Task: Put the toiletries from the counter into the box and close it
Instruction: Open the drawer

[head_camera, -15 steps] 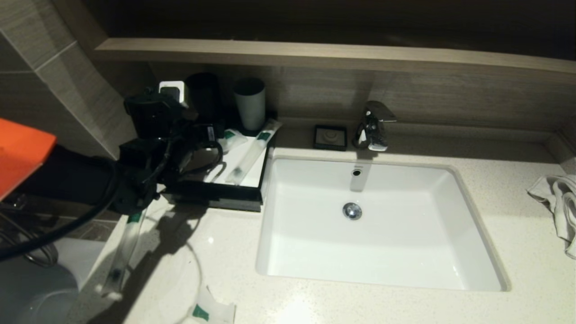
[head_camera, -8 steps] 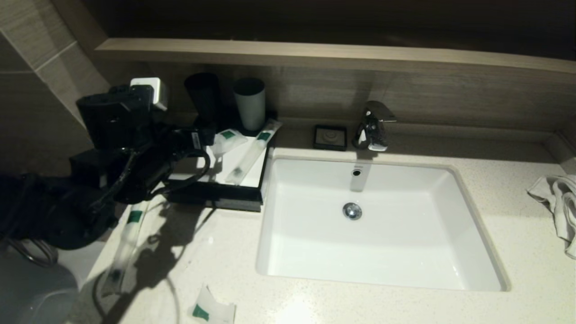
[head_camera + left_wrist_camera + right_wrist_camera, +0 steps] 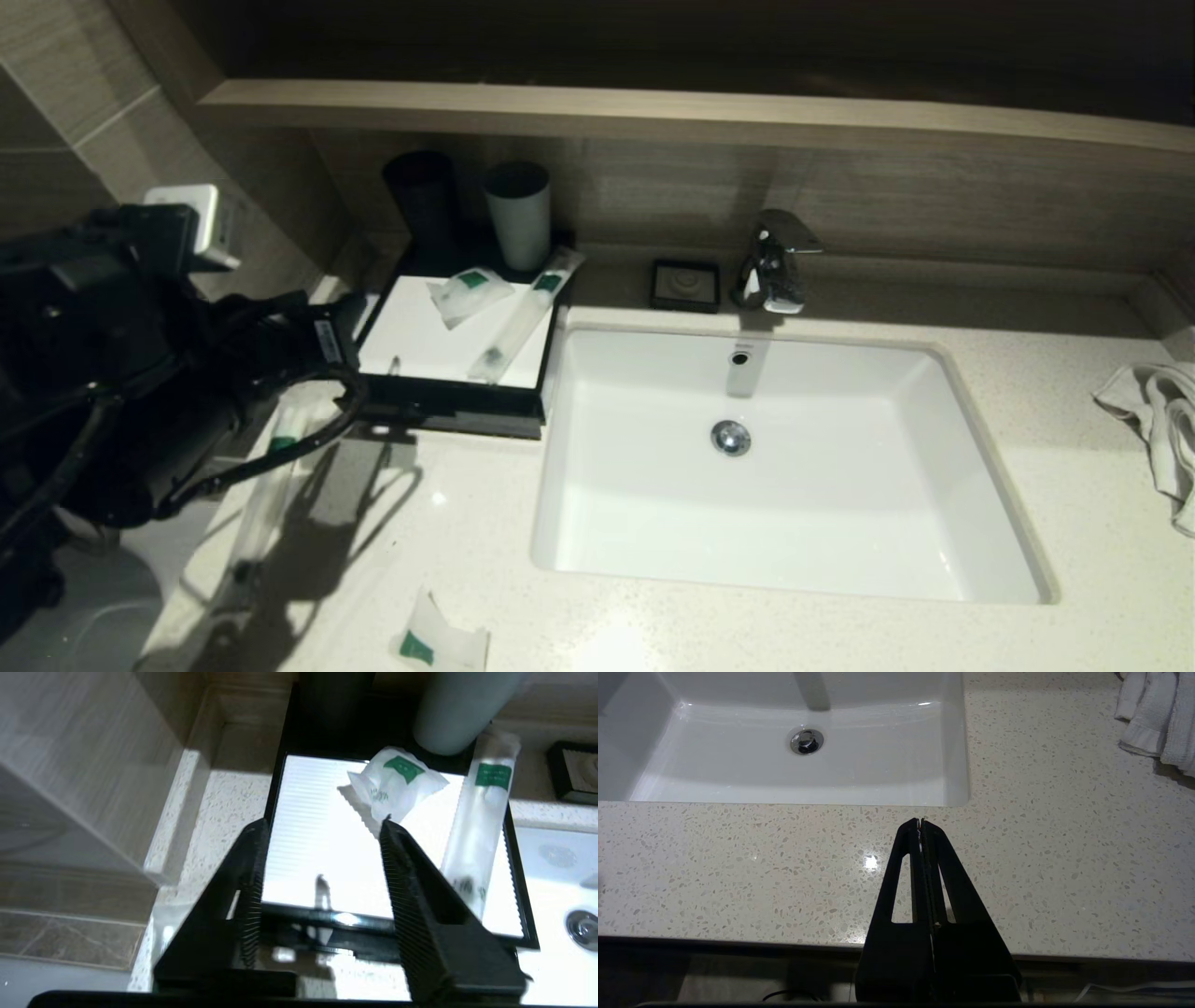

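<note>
Left gripper [image 3: 317, 858], jaws part-open and empty, hangs off the box's [image 3: 448, 411] left front. The nearest long tube [image 3: 266, 495] lies below it on the counter [image 3: 485, 523], long axis running front-to-back; the parked right gripper [image 3: 920, 823] is farther.

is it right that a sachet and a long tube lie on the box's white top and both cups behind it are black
Not quite. The sachet and long tube do lie on the box's white top, but only one cup is black; the other cup is grey, as the head view shows.
</note>
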